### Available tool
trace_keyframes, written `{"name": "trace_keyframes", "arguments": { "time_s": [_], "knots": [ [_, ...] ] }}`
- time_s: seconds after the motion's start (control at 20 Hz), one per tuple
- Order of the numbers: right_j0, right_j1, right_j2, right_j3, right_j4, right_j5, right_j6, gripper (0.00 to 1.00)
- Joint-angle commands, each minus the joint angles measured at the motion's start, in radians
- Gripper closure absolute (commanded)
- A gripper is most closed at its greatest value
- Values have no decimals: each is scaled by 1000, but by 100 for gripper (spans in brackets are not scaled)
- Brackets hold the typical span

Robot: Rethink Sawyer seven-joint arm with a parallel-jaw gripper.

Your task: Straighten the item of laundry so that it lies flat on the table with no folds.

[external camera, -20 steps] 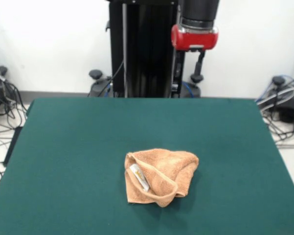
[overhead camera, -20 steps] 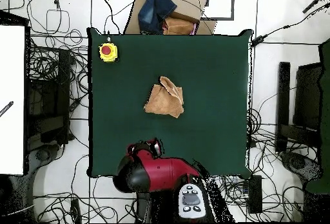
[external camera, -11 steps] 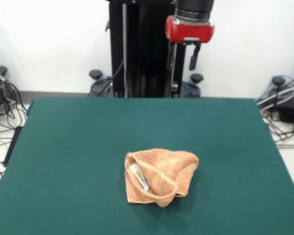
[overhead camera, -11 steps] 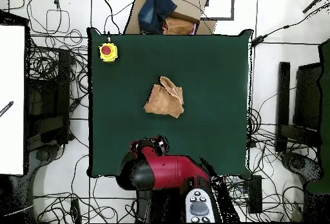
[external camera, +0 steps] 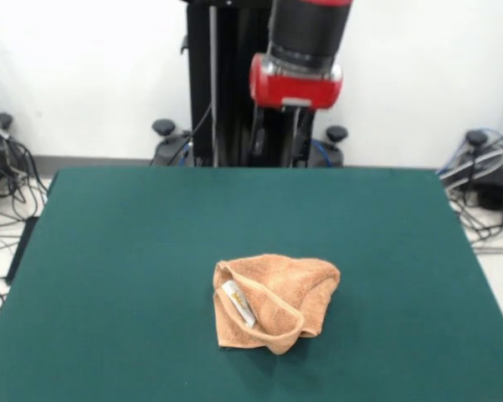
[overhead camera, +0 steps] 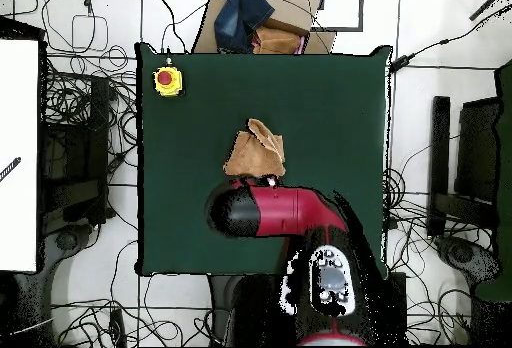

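green table (external camera: 109, 251), bunched towel (external camera: 276, 300) seemingly central

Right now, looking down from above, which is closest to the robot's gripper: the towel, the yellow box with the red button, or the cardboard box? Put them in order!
The gripper itself is hidden under the arm's end, so I rank from there.
1. Towel: table's middle, just above the arm's end.
2. Yellow box with the red button: table's upper left corner.
3. Cardboard box: off the table, beyond its top edge.
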Motion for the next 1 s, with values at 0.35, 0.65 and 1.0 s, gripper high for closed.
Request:
{"name": "trace_keyframes", "arguments": {
  "time_s": [0.35,0.65,1.0],
  "knots": [
    [13,206,-12,-350,79,121,164,0],
    [18,207,1,-331,87,105,161,0],
    [36,244,-7,-324,88,61,184,0]
  ]
}}
